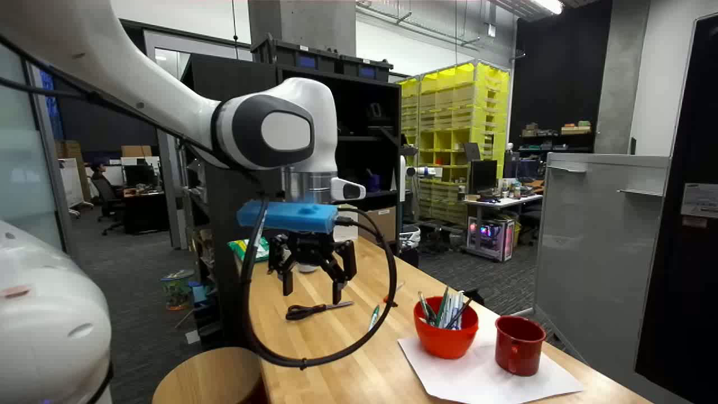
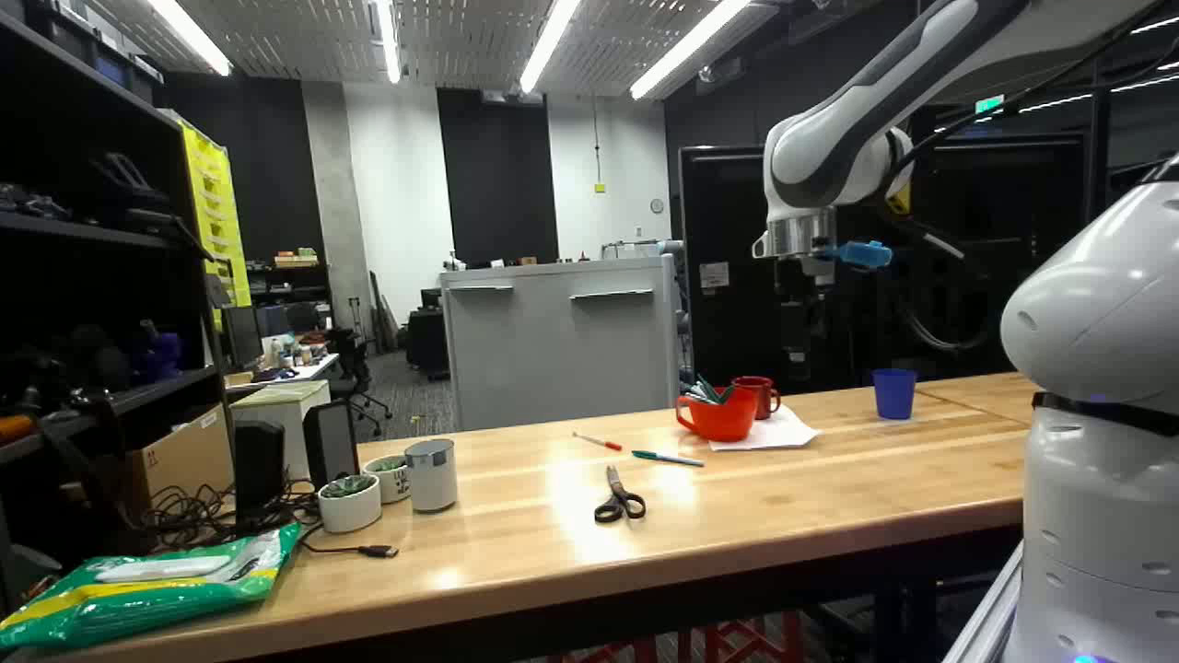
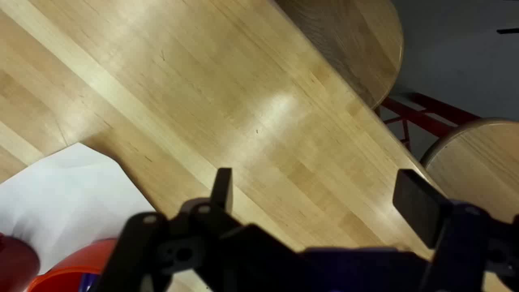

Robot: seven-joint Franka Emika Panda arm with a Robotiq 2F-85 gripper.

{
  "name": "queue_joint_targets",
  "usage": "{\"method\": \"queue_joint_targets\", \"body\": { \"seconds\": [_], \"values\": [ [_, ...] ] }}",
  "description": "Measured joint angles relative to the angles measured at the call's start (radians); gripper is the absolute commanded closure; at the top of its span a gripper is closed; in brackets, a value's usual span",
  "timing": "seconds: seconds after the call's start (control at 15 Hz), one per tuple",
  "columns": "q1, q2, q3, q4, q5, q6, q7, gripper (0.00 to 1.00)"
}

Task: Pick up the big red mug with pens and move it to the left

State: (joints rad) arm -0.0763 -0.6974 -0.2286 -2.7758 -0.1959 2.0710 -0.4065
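The big red mug (image 1: 447,338) is bright orange-red and stands upright with several pens (image 1: 447,311) in it. It stands on white paper (image 1: 443,381) on the wooden table, and its handle shows in an exterior view (image 2: 723,420). In the wrist view only part of the mug (image 3: 81,259) shows at the lower left, behind the gripper. My gripper (image 1: 312,287) is open and empty, high above the table and off to the side of the mug. In the wrist view its fingers (image 3: 314,190) stand wide apart with bare wood below.
A smaller dark red mug (image 1: 519,346) stands close to the big mug on the paper. Scissors (image 2: 619,502), a green pen (image 2: 668,458) and a red pen (image 2: 599,442) lie on the table. A blue cup (image 2: 893,394) and white pots (image 2: 350,506) also stand there.
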Motion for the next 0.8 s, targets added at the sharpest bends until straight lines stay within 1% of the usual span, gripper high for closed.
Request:
{"method": "queue_joint_targets", "body": {
  "seconds": [0.6, 0.67, 0.8],
  "values": [
    [0.000, 0.001, 0.000, 0.000, 0.002, 0.000, 0.000, 0.00],
    [0.000, 0.004, -0.003, 0.002, 0.009, 0.000, 0.000, 0.00],
    [0.005, 0.021, -0.019, 0.015, 0.062, 0.002, 0.000, 0.00]
  ]
}}
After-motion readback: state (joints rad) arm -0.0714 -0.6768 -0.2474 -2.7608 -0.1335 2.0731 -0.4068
